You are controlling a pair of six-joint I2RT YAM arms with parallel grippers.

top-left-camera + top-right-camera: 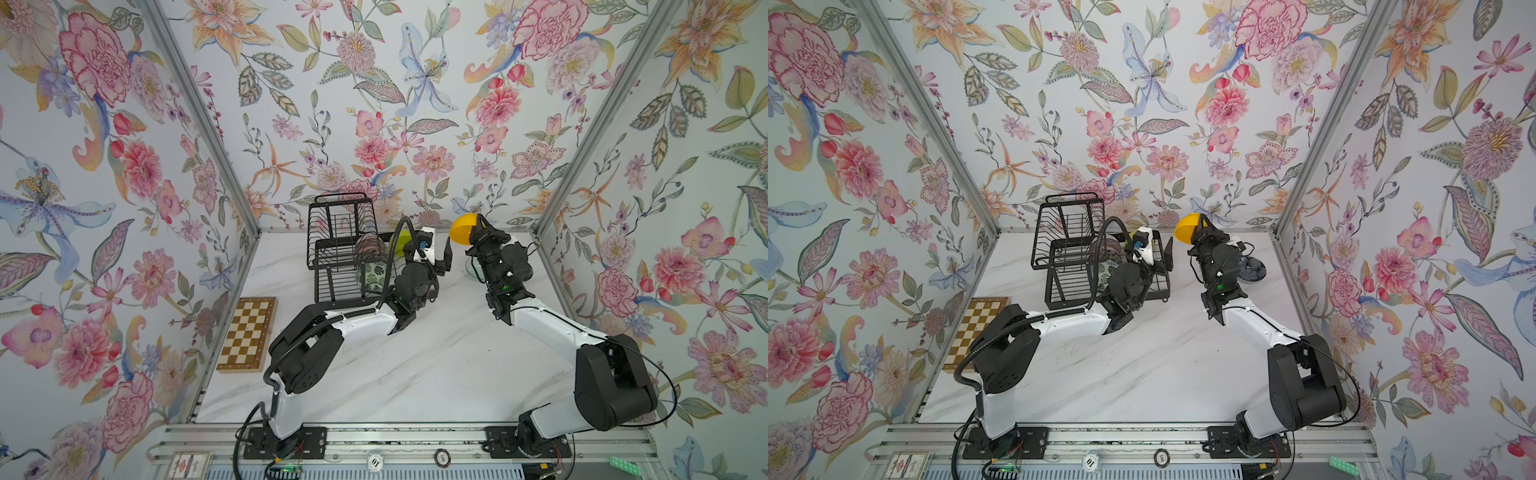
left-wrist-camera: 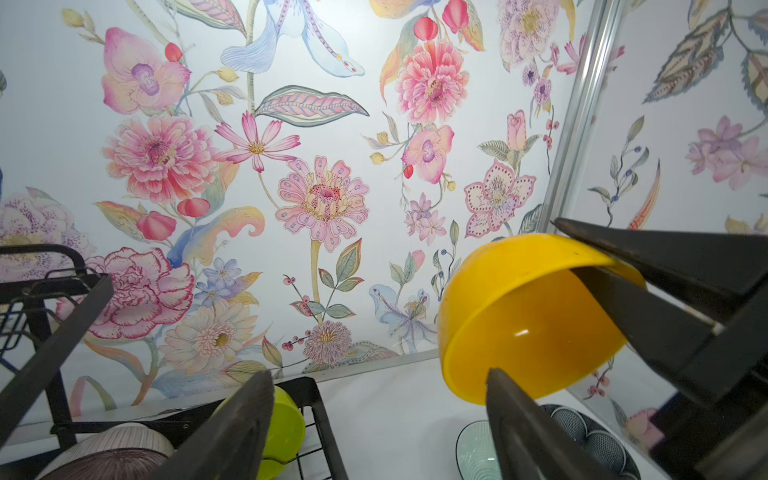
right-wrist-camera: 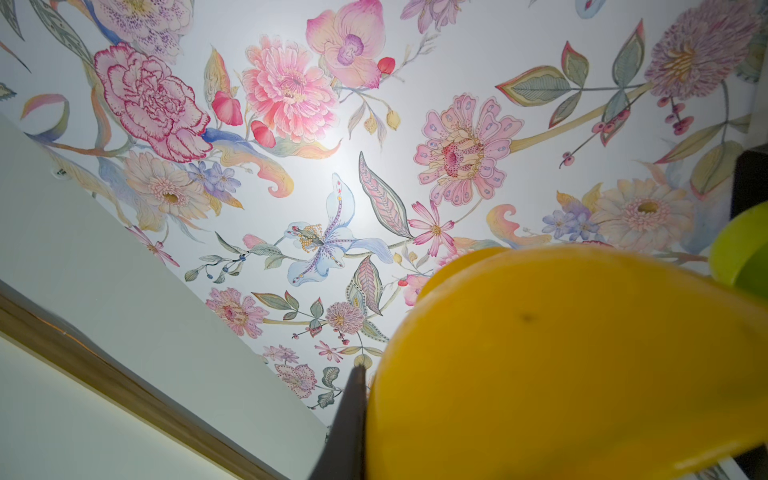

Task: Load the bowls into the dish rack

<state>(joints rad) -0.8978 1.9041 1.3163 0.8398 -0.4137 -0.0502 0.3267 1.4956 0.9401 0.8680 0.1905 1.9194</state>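
The black wire dish rack stands at the back of the table. On it are a pink ribbed bowl, a green-leaf bowl and a lime green bowl. My left gripper hangs open and empty beside the rack's right end. To its right, raised off the table, my right gripper is shut on the rim of the orange-yellow bowl. This bowl is tilted on its side, and one finger lies against its outside.
A pale celadon bowl and a dark blue patterned bowl sit on the table under the right arm. A folded chessboard lies at the left. Floral walls close in the back and both sides.
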